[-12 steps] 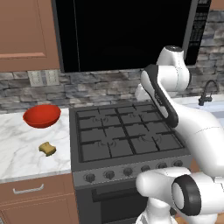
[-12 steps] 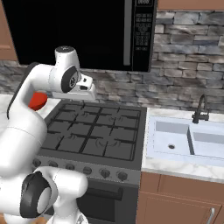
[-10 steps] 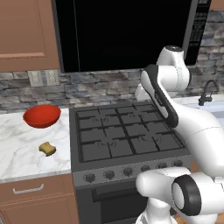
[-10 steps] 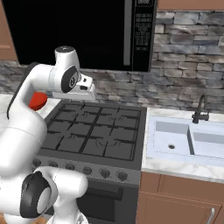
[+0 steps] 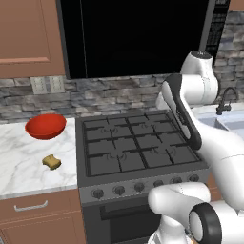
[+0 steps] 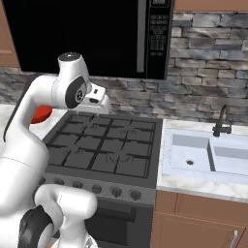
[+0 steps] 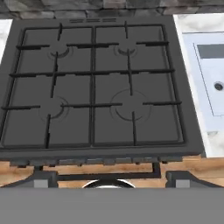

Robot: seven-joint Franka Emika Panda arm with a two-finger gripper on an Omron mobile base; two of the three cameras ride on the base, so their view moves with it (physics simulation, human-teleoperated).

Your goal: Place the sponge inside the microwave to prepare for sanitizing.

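Observation:
The sponge (image 5: 51, 162), a small yellow-tan block, lies on the white marble counter (image 5: 19, 167) left of the stove, in front of a red bowl (image 5: 45, 126). The microwave (image 5: 138, 38) hangs above the stove with its dark door shut; its keypad strip (image 6: 158, 29) is on the right. My gripper (image 7: 111, 177) is open, with its fingertips (image 7: 43, 177) wide apart and nothing between them. It hovers high over the stove's front edge and looks straight down on the burners. The hand (image 6: 98, 98) sits in front of the microwave's lower edge, far right of the sponge.
The black gas stove (image 5: 136, 145) with its grates fills the middle. A sink (image 6: 193, 155) with a dark faucet (image 6: 220, 121) lies to the right. Wooden cabinets (image 5: 28, 33) flank the microwave. My white arm (image 5: 190, 119) crosses above the stove's right side.

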